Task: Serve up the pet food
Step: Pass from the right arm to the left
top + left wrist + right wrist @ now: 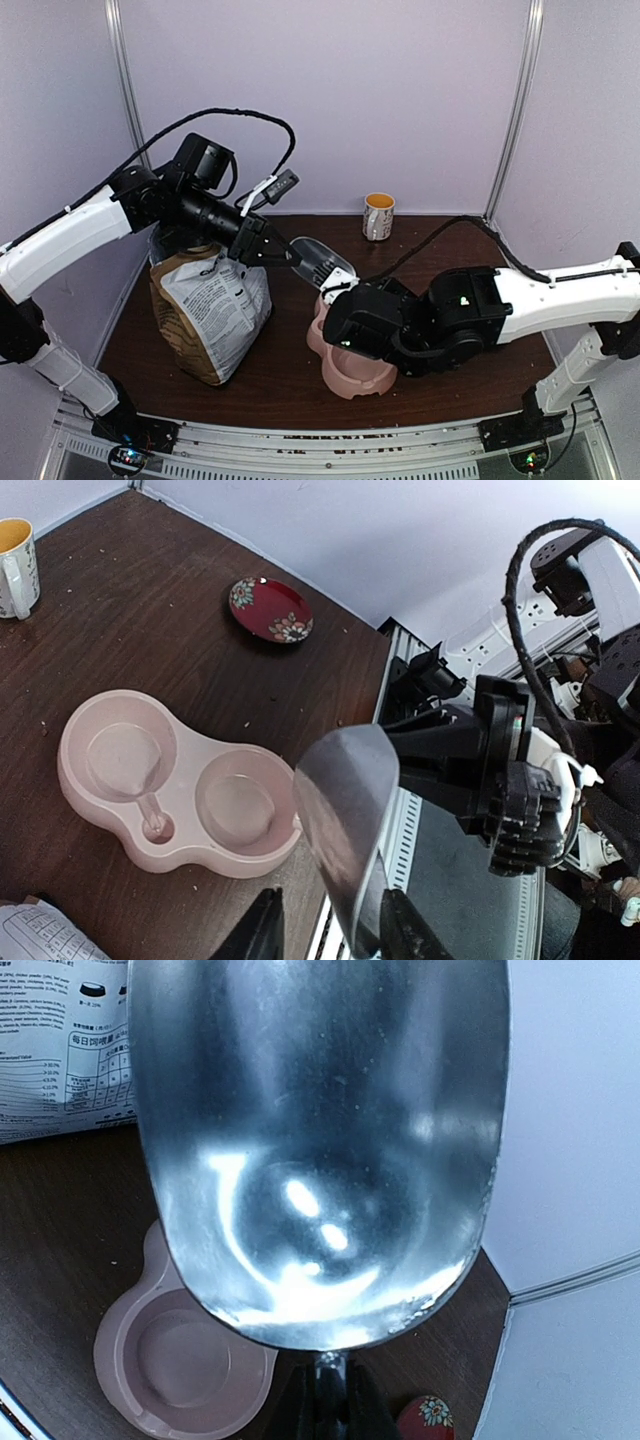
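An empty metal scoop (318, 262) hangs over the table between the two arms. My right gripper (330, 1405) is shut on its thin handle, and the bright, bare bowl of the scoop (320, 1140) fills the right wrist view. My left gripper (332, 912) stands open around the scoop's front lip (345, 810); one finger is close against it and the other finger (262, 930) is apart from it. The pink double bowl (352, 372) lies under the right arm with both wells (238, 808) empty. No pet food shows; the brown paper bag (210, 305) stands at the left.
A yellow-lined mug (378, 215) stands at the back of the table. A small red flowered plate (270, 608) lies near the right edge. The right arm (470, 315) reaches across the bowl. The metal rail (405, 830) runs along the table's near edge.
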Robot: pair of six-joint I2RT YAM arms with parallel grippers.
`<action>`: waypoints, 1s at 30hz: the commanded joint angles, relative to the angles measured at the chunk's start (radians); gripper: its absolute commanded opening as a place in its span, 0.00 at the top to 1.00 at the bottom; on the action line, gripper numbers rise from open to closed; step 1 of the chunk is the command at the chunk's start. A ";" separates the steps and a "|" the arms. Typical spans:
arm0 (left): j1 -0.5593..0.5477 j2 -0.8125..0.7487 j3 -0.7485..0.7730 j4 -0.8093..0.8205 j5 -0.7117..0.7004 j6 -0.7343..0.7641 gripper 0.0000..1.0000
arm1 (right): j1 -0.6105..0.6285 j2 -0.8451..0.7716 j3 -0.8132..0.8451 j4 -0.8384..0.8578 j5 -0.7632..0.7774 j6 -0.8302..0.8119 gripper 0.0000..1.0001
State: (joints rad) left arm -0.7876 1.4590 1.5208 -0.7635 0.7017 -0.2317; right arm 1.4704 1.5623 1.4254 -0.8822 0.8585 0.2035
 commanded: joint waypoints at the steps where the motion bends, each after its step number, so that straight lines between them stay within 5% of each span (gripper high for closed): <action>1: -0.004 0.003 -0.018 0.090 0.047 -0.026 0.65 | 0.012 0.003 0.021 0.024 0.037 -0.009 1.00; 12: -0.004 0.008 -0.036 0.122 0.062 -0.057 0.79 | 0.029 0.011 0.020 0.069 0.007 -0.035 1.00; 17: -0.010 0.008 -0.043 0.123 0.059 -0.055 0.99 | 0.031 0.001 0.016 0.087 0.003 -0.038 1.00; 25: -0.012 -0.017 -0.074 0.124 0.048 -0.053 1.00 | 0.039 -0.006 0.001 0.088 0.008 0.009 1.00; 30: -0.012 -0.031 -0.080 0.123 0.043 -0.046 1.00 | 0.039 -0.035 -0.037 0.125 -0.012 0.043 0.80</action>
State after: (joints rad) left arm -0.7769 1.4605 1.4483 -0.6815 0.6765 -0.2832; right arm 1.5074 1.5669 1.4178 -0.8387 0.8413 0.2031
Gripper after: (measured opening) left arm 0.069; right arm 0.131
